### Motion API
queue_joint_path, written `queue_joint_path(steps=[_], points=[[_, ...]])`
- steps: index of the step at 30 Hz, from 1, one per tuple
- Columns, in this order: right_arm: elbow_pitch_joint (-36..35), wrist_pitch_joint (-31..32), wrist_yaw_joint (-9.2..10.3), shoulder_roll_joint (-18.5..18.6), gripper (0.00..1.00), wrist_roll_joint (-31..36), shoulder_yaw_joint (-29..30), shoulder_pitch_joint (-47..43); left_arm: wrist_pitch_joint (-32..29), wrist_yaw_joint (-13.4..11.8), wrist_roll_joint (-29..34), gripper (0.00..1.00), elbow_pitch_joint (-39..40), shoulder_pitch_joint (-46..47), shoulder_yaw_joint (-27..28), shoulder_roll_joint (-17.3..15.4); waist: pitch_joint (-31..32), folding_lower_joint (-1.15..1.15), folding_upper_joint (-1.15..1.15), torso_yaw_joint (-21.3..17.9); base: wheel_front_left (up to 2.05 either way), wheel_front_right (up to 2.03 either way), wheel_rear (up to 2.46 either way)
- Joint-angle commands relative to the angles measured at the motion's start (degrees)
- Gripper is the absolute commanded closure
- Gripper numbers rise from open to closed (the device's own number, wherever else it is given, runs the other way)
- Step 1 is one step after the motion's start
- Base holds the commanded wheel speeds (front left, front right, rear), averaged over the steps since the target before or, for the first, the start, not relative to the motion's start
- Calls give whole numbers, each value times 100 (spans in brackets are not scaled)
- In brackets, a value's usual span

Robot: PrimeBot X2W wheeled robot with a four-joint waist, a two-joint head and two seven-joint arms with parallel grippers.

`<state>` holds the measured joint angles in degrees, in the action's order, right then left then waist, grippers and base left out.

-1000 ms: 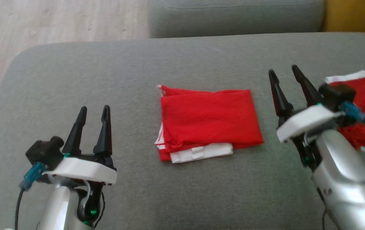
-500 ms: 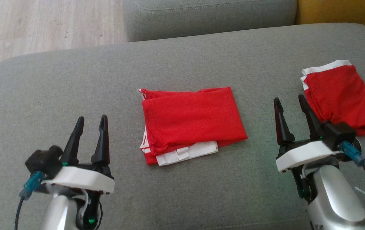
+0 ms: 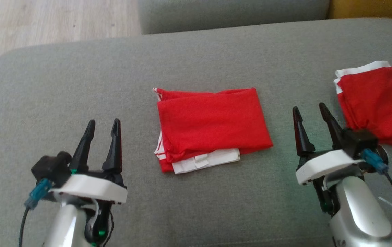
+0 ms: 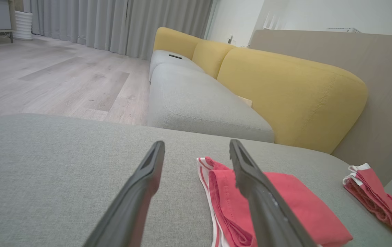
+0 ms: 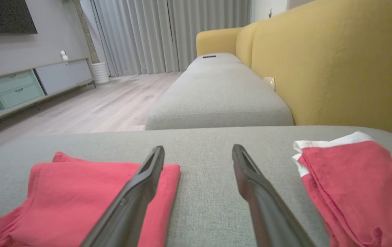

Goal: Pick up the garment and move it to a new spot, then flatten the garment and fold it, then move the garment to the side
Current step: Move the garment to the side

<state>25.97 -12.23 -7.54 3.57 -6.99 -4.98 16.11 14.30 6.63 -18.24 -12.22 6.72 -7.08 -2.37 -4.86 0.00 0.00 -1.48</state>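
A red garment [image 3: 213, 123] lies folded in the middle of the grey cushion [image 3: 79, 79], its white waistband showing at the near edge. It also shows in the left wrist view [image 4: 295, 206] and the right wrist view [image 5: 79, 192]. A second folded red garment [image 3: 374, 103] with white trim lies at the right, also visible from the right wrist [image 5: 353, 178]. My left gripper [image 3: 104, 121] hovers open to the left of the middle garment, holding nothing. My right gripper [image 3: 309, 107] stands open and empty between the two garments, over bare cushion [image 5: 202, 192].
Beyond the cushion's far edge sits another grey sofa seat [image 3: 230, 13], with yellow backrests [image 4: 292, 92] along the right. Wooden floor [image 3: 45, 20] lies past the cushion's rounded far-left corner. Bare cushion surrounds both garments.
The head camera has shifted. My right gripper has drawn back toward me from beside the right-hand garment, which now shows in full. The left gripper and both garments stay put.
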Motion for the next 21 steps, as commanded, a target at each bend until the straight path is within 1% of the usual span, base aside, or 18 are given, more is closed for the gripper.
queue_joint_path(steps=[1,6,9,13,18,21], points=[[-109,72,5,-62,0,61,-107,343,70,26,-33,0,221,364,117,-51,-121,0,0,94,0,0,0],[201,428,5,-66,0,86,-194,615,70,32,-59,0,222,517,22,-51,-349,0,0,271,0,0,0],[475,659,5,-67,0,100,-348,782,70,31,-78,0,205,583,-36,-51,-461,0,0,376,0,0,0],[960,990,5,-68,0,-163,-382,980,70,31,-115,0,180,666,-115,-51,-595,0,0,530,0,0,0],[1494,1342,5,-68,0,-526,-559,1213,70,20,-151,0,162,752,-193,-51,-715,0,0,672,0,0,0],[1685,1462,5,-68,0,-652,-624,1300,70,15,-157,0,167,782,-215,-51,-765,0,0,712,0,0,0]])
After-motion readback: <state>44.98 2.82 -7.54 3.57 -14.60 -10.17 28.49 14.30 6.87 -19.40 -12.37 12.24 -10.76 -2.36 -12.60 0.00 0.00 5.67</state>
